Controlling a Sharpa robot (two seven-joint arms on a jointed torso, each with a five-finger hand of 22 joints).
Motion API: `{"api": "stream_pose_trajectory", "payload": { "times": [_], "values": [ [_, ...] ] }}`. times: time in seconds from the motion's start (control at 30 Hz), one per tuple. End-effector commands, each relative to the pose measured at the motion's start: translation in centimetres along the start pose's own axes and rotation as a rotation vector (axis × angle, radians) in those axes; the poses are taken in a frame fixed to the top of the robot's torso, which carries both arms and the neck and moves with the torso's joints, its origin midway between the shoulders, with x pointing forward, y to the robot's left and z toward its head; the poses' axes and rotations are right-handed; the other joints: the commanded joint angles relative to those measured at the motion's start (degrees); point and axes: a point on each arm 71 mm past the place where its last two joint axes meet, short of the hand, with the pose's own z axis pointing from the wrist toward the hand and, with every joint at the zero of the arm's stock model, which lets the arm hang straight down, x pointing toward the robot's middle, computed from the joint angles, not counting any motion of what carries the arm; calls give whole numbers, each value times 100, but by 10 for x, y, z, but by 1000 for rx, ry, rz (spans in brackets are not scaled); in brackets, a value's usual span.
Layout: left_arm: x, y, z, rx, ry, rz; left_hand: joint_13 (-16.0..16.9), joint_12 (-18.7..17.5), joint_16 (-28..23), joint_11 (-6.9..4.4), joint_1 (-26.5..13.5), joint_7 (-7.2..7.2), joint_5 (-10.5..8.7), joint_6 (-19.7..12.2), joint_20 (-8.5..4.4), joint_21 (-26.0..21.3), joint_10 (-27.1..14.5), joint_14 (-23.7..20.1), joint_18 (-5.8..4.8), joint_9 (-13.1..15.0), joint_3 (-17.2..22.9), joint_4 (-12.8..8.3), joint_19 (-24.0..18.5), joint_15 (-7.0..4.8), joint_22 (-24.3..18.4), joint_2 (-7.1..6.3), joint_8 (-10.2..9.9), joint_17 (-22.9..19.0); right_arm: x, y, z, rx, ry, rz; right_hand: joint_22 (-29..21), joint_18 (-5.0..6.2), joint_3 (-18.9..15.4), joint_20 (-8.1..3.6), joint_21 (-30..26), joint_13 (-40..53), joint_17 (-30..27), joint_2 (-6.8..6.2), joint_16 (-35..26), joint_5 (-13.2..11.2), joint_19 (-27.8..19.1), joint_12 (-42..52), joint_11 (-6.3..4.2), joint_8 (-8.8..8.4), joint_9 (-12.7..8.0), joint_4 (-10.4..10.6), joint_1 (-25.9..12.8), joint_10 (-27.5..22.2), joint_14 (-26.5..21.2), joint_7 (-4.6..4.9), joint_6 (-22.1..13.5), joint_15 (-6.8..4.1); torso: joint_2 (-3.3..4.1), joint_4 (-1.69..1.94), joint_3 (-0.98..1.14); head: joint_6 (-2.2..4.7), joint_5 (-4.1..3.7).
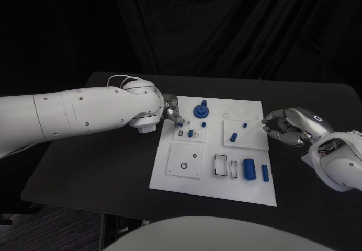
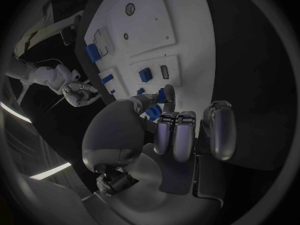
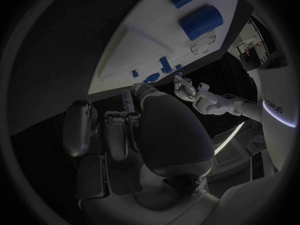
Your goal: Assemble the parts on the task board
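Task board (image 1: pixel 245 191): a white plate, laid flat at the middle of the black table (image 1: pixel 98 162).
Board, near edge: two blue cylinders (image 1: pixel 249 170) are laid side by side right of a rectangular slotted recess (image 1: pixel 221 165); a square inset with a small dark ring (image 1: pixel 185 167) is seen to their left.
Board, middle: a short blue peg (image 1: pixel 234 137) is laid on a raised white block.
Right hand (image 1: pixel 288 126): held just beyond the board's right edge, level with the peg; fingers are curled inward, and nothing is seen between them.
Left hand (image 1: pixel 171 112): held over the board's far left corner; a small blue part (image 2: pixel 167 94) is pinched at the fingertips.
Board, far edge: a blue round knob (image 1: pixel 201 110) is stood upright, just beside the left hand.
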Motion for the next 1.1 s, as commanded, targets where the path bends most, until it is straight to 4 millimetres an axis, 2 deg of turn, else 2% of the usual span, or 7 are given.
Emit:
{"api": "stream_pose_trajectory", "payload": {
  "times": [0.03, 0.2, 0.33, 0.77, 1.0, 1.1],
  "values": [
    [3, -2, -1, 18, -5, -13, 1497, 20, 14, -42, -43, -36, -21, -29, -42, -30, 607, 595, 32, 7, 65, -56, -6, -37, 1118, 0, 28, 1510, -1, -1, 0, 12, -8, -1, 1076, 14, 44, 13, -24, 1136, 1403, 28, -19, 22, 15, -31, 35, -20, -8, -1, -13, 327, 564, 13, 19, 51, 3, 10, 3, 0, -1],
    [7, 0, 0, 23, 4, -13, 1497, 20, 14, -42, -74, -35, -47, -40, -44, -47, 607, 595, 36, 10, 80, -91, -13, -38, 1113, 2, 24, 1510, -1, 0, 0, 10, -8, -1, 1076, 14, 44, 13, -24, 1136, 1403, 28, -19, 22, 15, -31, 35, -20, -8, -1, -13, 327, 564, 13, 19, 51, 0, 1, 7, 0, 22],
    [10, 3, 1, 29, 7, -19, 1497, 20, 14, -41, -95, -32, -56, -49, -44, -59, 607, 595, 38, 9, 87, -101, -19, -38, 1110, 4, 19, 1510, -1, 0, 0, 8, -8, -1, 1076, 14, 44, 13, -24, 1136, 1403, 28, -19, 22, 15, -31, 35, -20, -8, -1, -13, 327, 564, 13, 19, 51, 1, 4, 1, 0, -13],
    [16, 5, 0, 28, 26, -17, 1497, 20, 14, -42, -107, -33, -60, -55, -44, -61, 607, 595, 38, 10, 106, -122, -19, -37, 1110, 14, 15, 1510, -1, 0, 1, 10, -5, -2, 1077, 14, 42, 13, -22, 1142, 1407, 22, -15, 20, 15, -25, 37, -20, -13, 0, -18, 332, 565, 14, 25, 52, -9, 0, 10, 0, -8],
    [22, 6, 0, 28, 42, -15, 1497, 20, 14, -39, -144, -29, -85, -57, -44, -64, 607, 595, 38, 9, 124, -139, -21, -36, 1110, 32, 12, 1510, 0, 0, 0, 10, -4, -2, 1077, 14, 42, 13, -22, 1142, 1407, 22, -15, 20, 15, -25, 37, -20, -13, 0, -18, 332, 565, 14, 25, 52, -14, 4, 2, 0, -2],
    [24, 7, 1, 25, 49, -14, 1497, 20, 14, -35, -181, -23, -89, -58, -43, -76, 607, 595, 40, 7, 132, -135, -26, -34, 1107, 49, 9, 1510, -1, -1, 0, 11, -3, -2, 1077, 14, 42, 13, -22, 1142, 1407, 22, -15, 20, 15, -25, 37, -20, -13, 0, -18, 332, 565, 14, 25, 52, -12, -6, 10, 0, 3]
  ]
}}
